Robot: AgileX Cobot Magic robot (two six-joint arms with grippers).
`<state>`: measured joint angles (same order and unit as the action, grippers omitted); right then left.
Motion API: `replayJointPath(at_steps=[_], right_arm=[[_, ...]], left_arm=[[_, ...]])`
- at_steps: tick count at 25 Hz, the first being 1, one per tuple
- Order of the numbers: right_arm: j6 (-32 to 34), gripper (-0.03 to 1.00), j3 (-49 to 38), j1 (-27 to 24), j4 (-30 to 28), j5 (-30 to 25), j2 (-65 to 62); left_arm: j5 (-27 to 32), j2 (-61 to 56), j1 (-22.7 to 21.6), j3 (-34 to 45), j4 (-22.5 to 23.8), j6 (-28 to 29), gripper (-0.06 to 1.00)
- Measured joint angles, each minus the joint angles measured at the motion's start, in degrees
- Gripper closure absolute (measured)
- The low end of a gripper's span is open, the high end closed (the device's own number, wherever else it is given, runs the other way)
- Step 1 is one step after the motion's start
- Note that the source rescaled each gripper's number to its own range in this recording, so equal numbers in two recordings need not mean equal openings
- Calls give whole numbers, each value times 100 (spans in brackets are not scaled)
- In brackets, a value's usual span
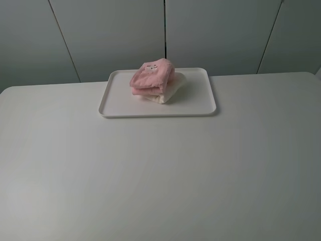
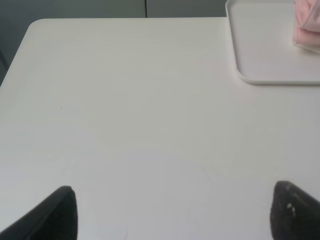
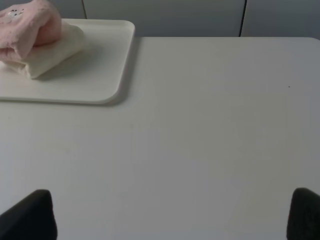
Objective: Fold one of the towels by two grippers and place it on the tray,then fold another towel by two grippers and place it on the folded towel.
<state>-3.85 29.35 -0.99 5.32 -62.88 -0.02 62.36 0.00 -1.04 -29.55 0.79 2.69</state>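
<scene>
The white tray [image 1: 200,103] sits on the far half of the pale surface [image 1: 160,175], close to the back edge and roughly centred between the two sides, with its long sides running across the view. On the tray lies the cream towel [image 1: 169,92], folded into a thick layered bundle, and directly on top of it rests the pink towel [image 1: 151,76], also folded into a rounded bundle, its small embroidered motif facing up. The pink bundle covers most of the cream one, which shows below it and along the side toward the right arm; the stack stands on the middle-to-left part of the tray, leaving a bare stretch of tray on the right. In the high view neither arm appears, and the near part of the surface is bare. The left wrist view shows the left pincer [image 2: 172,212] well above the surface, its two black fingers [image 2: 55,217] spread wide at the edges of the picture with nothing between them; a corner of the tray [image 2: 260,65] and an edge of the pink towel [image 2: 307,25] are visible well apart from it. The right wrist view shows the right pincer [image 3: 172,215] likewise spread wide and holding nothing, its dark fingers [image 3: 35,215] far apart over bare surface, with the tray [image 3: 100,75], the cream towel [image 3: 55,52] and the pink towel [image 3: 27,27] well away from it.
</scene>
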Motion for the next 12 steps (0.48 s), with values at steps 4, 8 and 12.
replayJointPath(at_steps=[4, 8, 12], right_arm=[[0, -3, 0, 0, 0, 0, 0], [0, -3, 0, 0, 0, 0, 0], [0, -3, 0, 0, 0, 0, 0]], left_arm=[[0, 0, 0, 0, 0, 0, -5], [0, 0, 0, 0, 0, 0, -5], [0, 0, 0, 0, 0, 0, -5]])
